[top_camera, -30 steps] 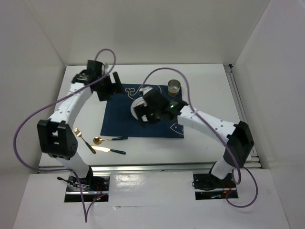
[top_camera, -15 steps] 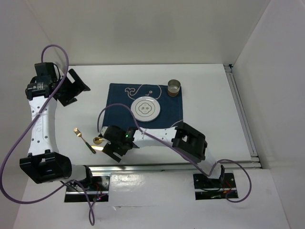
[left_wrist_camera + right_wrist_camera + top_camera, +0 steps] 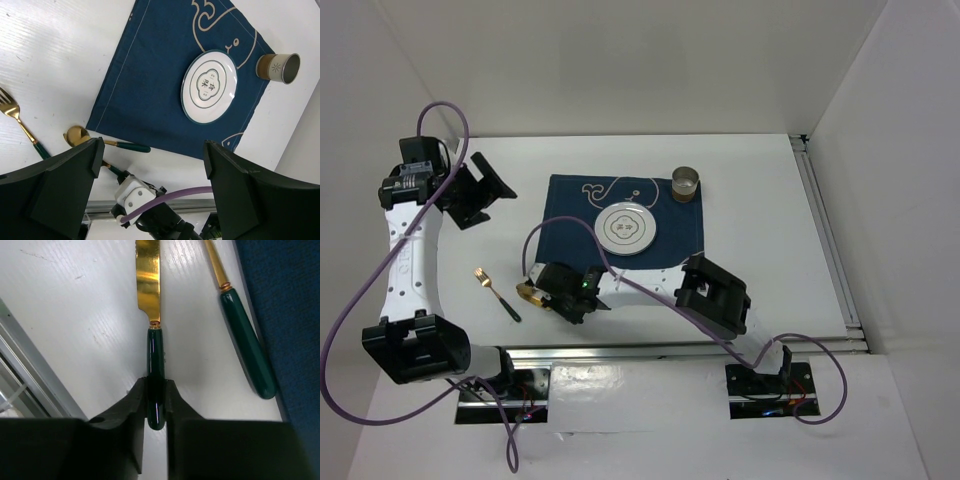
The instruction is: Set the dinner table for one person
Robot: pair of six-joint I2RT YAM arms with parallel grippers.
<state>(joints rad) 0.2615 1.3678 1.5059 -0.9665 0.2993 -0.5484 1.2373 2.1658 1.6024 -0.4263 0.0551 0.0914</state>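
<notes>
My right gripper (image 3: 155, 400) is shut on the dark green handle of the gold-bladed knife (image 3: 148, 280), low over the white dinner table (image 3: 760, 200) near its front edge. In the top view the right gripper (image 3: 556, 297) sits just off the mat's front left corner. A gold spoon (image 3: 77, 135) with a green handle (image 3: 248, 350) lies beside the knife. A gold fork (image 3: 495, 292) lies further left. My left gripper (image 3: 485, 195) is open and empty, high at the far left. A white plate (image 3: 626, 229) rests on the navy mat (image 3: 570, 250), with a small cup (image 3: 686, 184) at its far right corner.
A silver rail (image 3: 650, 350) runs along the table's front edge, close in front of the right gripper. White walls enclose the table at the back and both sides. A purple cable (image 3: 620, 282) trails from the right wrist over the mat's front edge.
The right arm swung from above the plate to the near-left cutlery and closed on the knife handle. The left arm pulled back from the mat to the far left, still open.
</notes>
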